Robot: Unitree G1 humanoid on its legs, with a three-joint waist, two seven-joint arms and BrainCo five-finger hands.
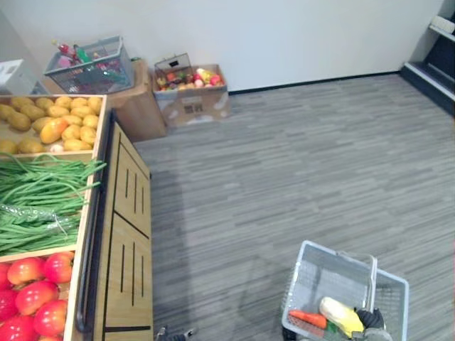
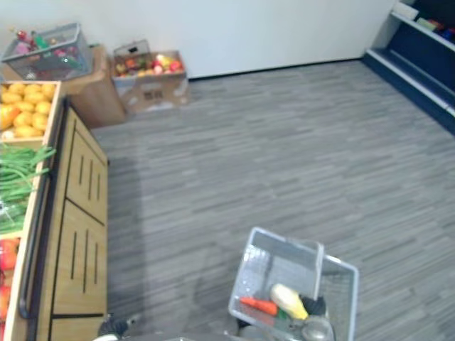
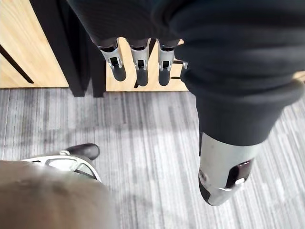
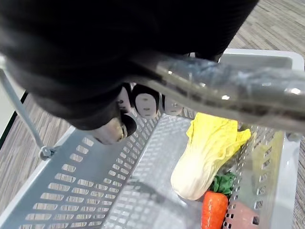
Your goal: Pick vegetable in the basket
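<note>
A grey plastic basket [image 1: 313,250] hangs low at my right side over the carpet. Inside lie a pale yellow cabbage [image 4: 205,157] and an orange carrot [image 4: 214,210], also seen as the cabbage [image 1: 341,316] and the carrot [image 1: 308,318]. My right hand [image 4: 145,102] is shut round the basket's handle [image 4: 228,90]; its dark cover [image 1: 371,320] sits at the basket's near rim. My left hand [image 3: 138,71] hangs open above the floor beside the wooden stand [image 3: 28,43], holding nothing.
On my left the wooden stand [image 1: 128,234] holds potatoes [image 1: 57,121], green beans [image 1: 43,195] and apples [image 1: 32,295]. A cardboard box of fruit [image 1: 190,96] and a wire basket [image 1: 92,67] stand by the back wall. Dark shelves [image 1: 437,50] are at far right.
</note>
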